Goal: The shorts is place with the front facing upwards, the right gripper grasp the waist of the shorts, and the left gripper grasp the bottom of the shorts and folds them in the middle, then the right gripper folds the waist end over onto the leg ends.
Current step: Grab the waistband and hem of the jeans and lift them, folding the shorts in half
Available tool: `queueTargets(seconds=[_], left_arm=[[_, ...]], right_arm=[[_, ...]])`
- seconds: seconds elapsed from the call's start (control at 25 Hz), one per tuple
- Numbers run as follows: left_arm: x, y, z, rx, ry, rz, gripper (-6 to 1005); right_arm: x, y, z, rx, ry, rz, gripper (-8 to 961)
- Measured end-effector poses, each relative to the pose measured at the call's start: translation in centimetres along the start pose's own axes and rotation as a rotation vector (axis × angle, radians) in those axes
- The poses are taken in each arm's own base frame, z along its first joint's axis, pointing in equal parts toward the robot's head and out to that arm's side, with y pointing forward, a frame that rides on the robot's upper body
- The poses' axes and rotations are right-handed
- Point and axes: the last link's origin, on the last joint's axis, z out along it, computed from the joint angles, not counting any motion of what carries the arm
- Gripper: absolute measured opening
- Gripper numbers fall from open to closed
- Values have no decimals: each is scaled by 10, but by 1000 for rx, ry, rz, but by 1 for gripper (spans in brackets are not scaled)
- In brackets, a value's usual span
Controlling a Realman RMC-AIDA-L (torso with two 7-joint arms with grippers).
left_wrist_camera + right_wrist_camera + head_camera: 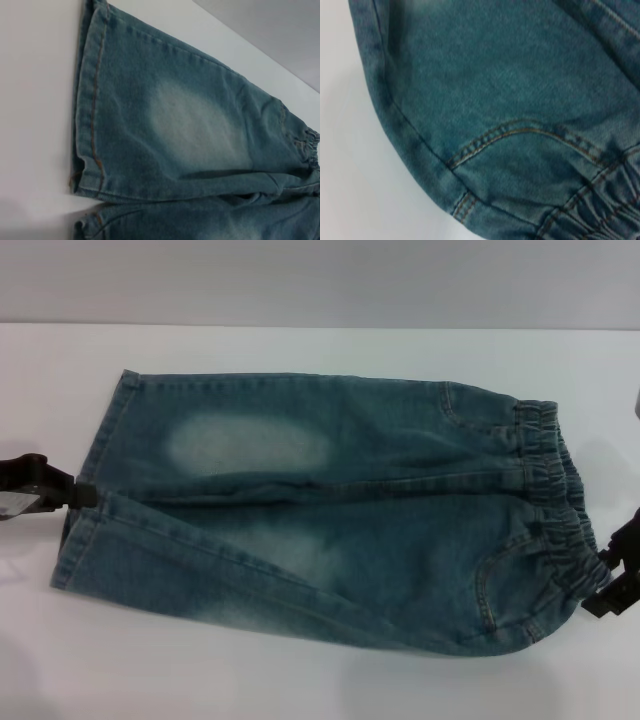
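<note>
You have a plain white table [300,680] with a grey wall behind it. From the head camera, the shorts [330,520] lie flat across the table, front side up, long way running from your left to your right. The waist [560,500] is at your right, all puckered and bumpy. The bottom of the shorts [90,510] is at your left, flat with straight stitched edges.

The left gripper [40,490] sits right at the leg hems, so it is the near one for that end. The right gripper [615,575] sits right at the waist. The left one is pinching cloth; I cannot tell if the right one is yet (only dark bits show).

From the left wrist camera, you see a pale faded oval patch [200,130] on soft denim.

From the right wrist camera, you see a curved pocket seam [520,132] in orange thread
</note>
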Motion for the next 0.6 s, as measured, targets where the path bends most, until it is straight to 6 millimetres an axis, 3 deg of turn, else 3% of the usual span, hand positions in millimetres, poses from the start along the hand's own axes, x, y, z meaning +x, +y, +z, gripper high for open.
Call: queueTargets(seconds=[0.52, 0.6], left_arm=[[2, 0, 1, 4, 6, 10, 84], [3, 0, 1, 5, 9, 11, 84]], right_arm=[[-7, 5, 6, -7, -12, -40, 609], [-6, 5, 6, -4, -16, -37, 528]])
